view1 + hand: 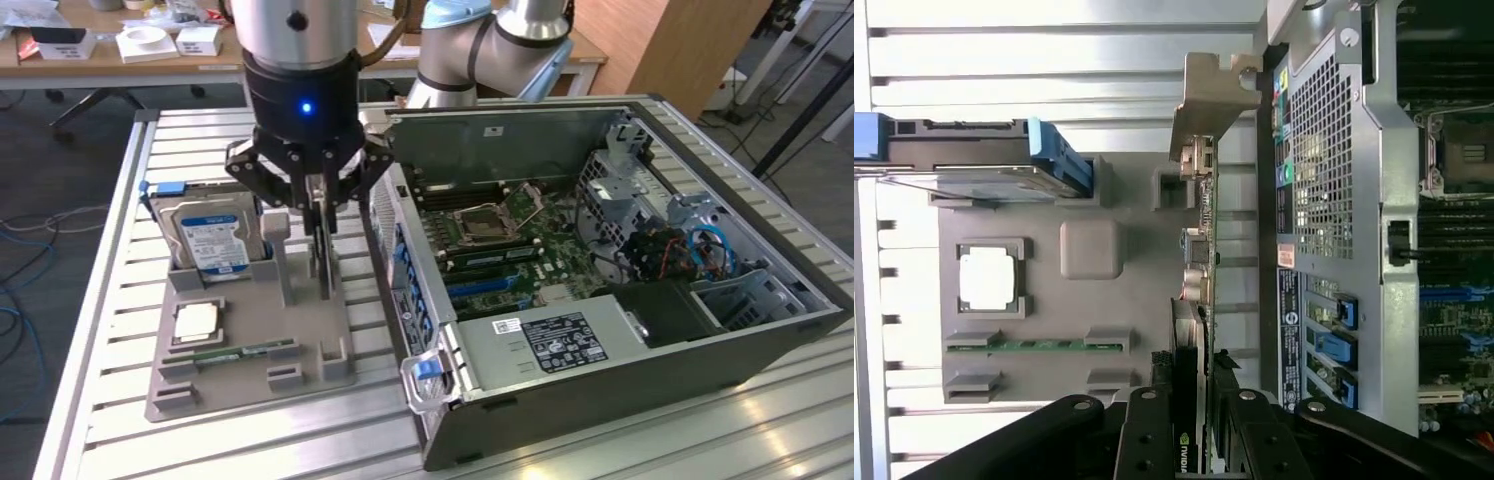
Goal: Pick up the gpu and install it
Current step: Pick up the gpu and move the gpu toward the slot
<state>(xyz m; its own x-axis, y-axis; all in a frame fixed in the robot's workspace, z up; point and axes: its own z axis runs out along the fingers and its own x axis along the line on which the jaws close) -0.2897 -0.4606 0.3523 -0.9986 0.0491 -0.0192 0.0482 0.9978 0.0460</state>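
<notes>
Above the grey tray point(1054, 300): gripper point(1194, 400), jaws clamped on the gpu point(1199, 250).
Card position: upright on edge between the jaws, silver bracket point(1212, 95) projecting beyond them.

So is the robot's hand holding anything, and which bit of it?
It looks like the gpu: the gripper has its jaws pinching the card's top edge, at the end away from its silver bracket. The card hangs upright above the grey tray.

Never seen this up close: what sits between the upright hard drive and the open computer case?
The gpu, held on edge above the grey tray, with the pincer over it, clearest in the wrist view.
</notes>
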